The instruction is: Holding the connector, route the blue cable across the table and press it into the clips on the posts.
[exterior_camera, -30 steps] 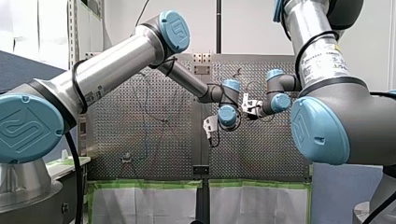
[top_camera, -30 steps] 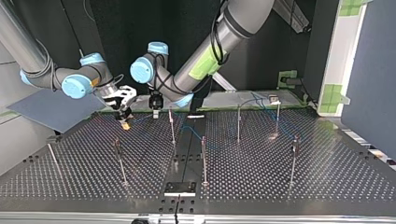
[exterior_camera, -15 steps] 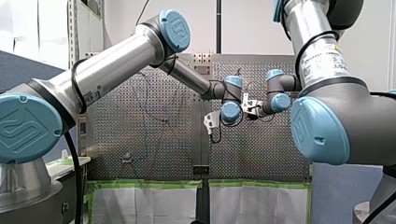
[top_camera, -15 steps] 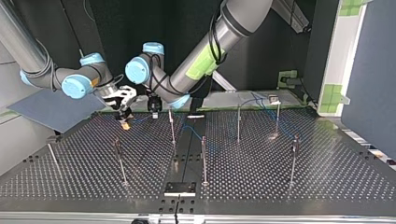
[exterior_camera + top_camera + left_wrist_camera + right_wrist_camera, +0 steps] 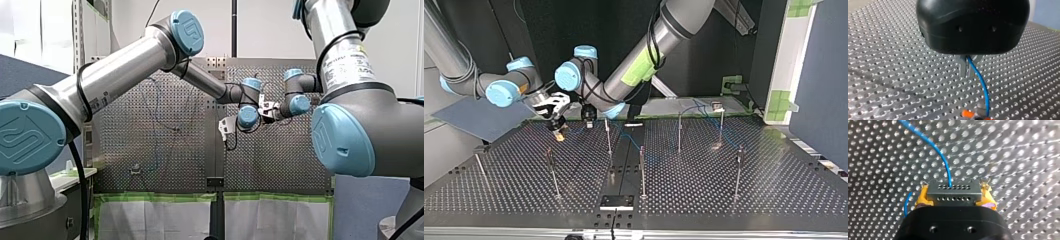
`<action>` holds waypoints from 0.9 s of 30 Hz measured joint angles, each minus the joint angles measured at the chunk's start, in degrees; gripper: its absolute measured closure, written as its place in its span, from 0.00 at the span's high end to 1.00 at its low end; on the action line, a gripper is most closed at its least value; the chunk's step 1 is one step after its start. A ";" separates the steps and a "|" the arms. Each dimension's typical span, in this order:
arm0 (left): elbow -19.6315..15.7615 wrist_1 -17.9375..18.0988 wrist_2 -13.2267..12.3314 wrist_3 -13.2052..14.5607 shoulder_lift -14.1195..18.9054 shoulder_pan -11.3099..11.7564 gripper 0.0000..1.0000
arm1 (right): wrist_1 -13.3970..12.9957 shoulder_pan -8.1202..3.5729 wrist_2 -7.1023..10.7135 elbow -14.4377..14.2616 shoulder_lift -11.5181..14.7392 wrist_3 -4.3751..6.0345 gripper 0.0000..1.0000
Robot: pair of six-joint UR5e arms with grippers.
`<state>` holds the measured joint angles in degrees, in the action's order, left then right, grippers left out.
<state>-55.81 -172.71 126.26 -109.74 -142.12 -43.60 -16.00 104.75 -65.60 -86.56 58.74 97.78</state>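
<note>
Well, in the front view my left arm (image 5: 125, 65) and my right arm (image 5: 345, 65) both reach far out over the table (image 5: 175, 165). Their ends meet near its middle. Those ends are small and partly hidden behind the blue joints (image 5: 248, 116), so I cannot tell there what they hold.

In the top view, my right gripper (image 5: 558, 131) points down, very close to the table, at the far left. It has something yellow at its tip. My left gripper (image 5: 588, 116) hangs just beside it and also points down. Thin posts (image 5: 642, 172) stand up around the table. The blue cable (image 5: 696, 105) is thin and hard to follow. I cannot tell if it is pressed onto any post.

In the left wrist view, the metal fingers (image 5: 963, 68) are pinched together on the blue cable. It runs ahead of them to some orange bits (image 5: 967, 114) that are cut off at the edge.

In the right wrist view, the yellow pads (image 5: 922, 197) squeeze the connector (image 5: 953, 191), a grey block with two rows of little holes. The blue cable comes out of one hole and curves away over the table. The black gripper body hides the rest of the fingers.
</note>
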 joint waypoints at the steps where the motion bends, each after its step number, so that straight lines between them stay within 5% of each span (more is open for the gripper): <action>1: -0.04 -0.08 -0.26 -0.02 0.00 0.02 0.26 | 0.02 0.06 0.06 0.01 0.21 0.18 0.00; 2: -0.07 -0.14 -0.55 -0.04 0.00 0.04 0.26 | 0.04 0.09 0.10 0.01 0.31 0.31 0.00; 4: -0.11 -0.21 -1.23 -0.14 -0.01 0.15 0.46 | 0.08 0.18 0.20 0.01 0.44 0.56 0.00; 9: -0.13 0.06 -2.29 -1.01 -0.27 0.80 0.49 | 0.11 0.33 0.27 0.03 0.48 0.81 0.00; 11: -0.16 0.26 -2.64 -1.34 -0.43 1.10 0.47 | 0.14 0.40 0.28 0.03 0.49 0.85 0.00; 13: -0.25 0.57 -2.85 -1.69 -0.53 1.40 0.34 | 0.10 0.46 0.31 0.03 0.50 0.95 0.00; 15: -0.30 0.79 -2.63 -1.85 -0.54 1.56 0.34 | 0.06 0.47 0.34 0.03 0.49 1.03 0.00; 16: -0.30 0.86 -2.43 -1.87 -0.54 1.60 0.14 | 0.03 0.48 0.35 0.03 0.49 1.06 0.00; 19: -0.31 0.99 -1.61 -1.68 -0.54 1.50 0.00 | 0.01 0.49 0.37 0.03 0.48 1.15 0.00; 27: 0.53 -0.54 1.08 -1.02 -0.35 0.88 0.00 | -0.03 0.25 0.39 0.12 0.50 1.51 0.00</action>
<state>-55.28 -173.24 127.34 -110.77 -142.47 -42.72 -16.03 105.01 -65.21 -86.45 59.24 99.29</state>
